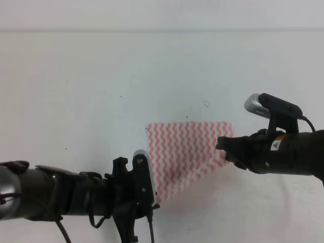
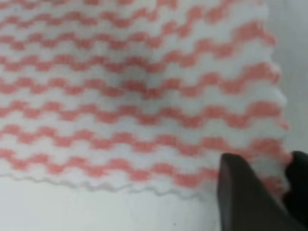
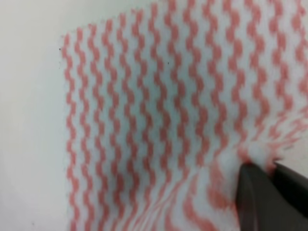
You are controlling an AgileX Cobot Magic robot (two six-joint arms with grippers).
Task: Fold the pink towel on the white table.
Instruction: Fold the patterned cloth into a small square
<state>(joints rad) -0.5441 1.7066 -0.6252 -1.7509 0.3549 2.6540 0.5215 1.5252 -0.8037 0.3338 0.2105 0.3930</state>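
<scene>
Pink towel on white table, right of centre in the exterior high view, held at two edges. No containers in view.

Left gripper: at the towel's near left corner, reaching in from the left. Jaws pinched on that corner; in the left wrist view dark fingertips clamp the scalloped corner of the towel, bare table just below the hem. Far edge straight and flat beyond the claw.

Right gripper: at the towel's right edge, reaching in from the right. Jaws closed on the cloth; in the right wrist view two dark fingertips nip the towel, creases radiating from the pinch. Stripes fanning leftward from the claw; table beyond the far left edge.

Near edge of the towel running diagonally from the left claw up to the right claw, apparently lifted off the table between them, though shadow alone suggests it.

Around: a few dark specks on the table beyond the towel; grey camera above the right wrist; both dark arms covering parts of the near table.
</scene>
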